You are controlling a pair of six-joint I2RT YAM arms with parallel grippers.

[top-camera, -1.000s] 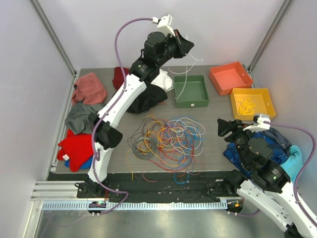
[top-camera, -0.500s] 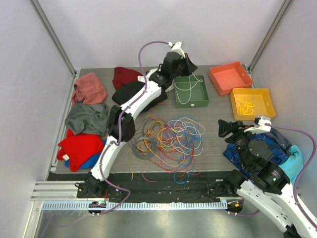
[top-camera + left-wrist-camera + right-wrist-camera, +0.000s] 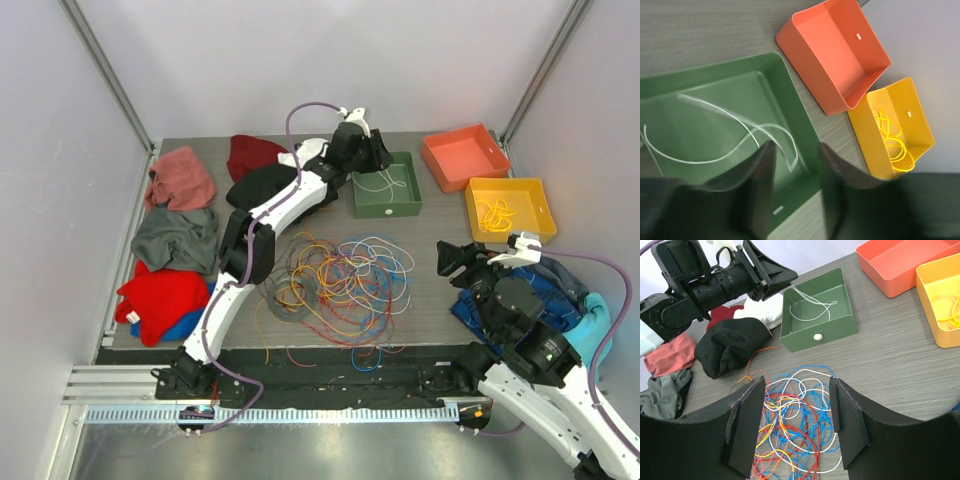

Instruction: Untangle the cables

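Across the grey table (image 3: 440, 215), heaps of coloured clothes (image 3: 175, 240) filled the left side and a smaller blue heap sat at the right, just under the right arm. At the table's middle lay the main knot of cables (image 3: 340, 275): red, blue, yellow, orange, white and grey strands looped through one another, loose ends trailing toward the near edge.

Three trays stood along the far right. The green tray (image 3: 386, 208) held a single white cable (image 3: 715, 160), the yellow tray (image 3: 515, 236) a single yellow cable (image 3: 493, 213), and the orange tray (image 3: 465, 160) showed nothing inside.

Reaching far out, the left gripper (image 3: 796, 150) hung over the green tray's corner with its jaws parted, the tray rim visible between them. One end of the white cable rose toward a finger, and whether it touched could not be told. The right gripper (image 3: 797, 382) hovered near its own base with its jaws wide apart and nothing between them, facing the knot.

By my judgement the job was barely started: two strands sorted by colour, nearly all the rest knotted, and orange not begun.
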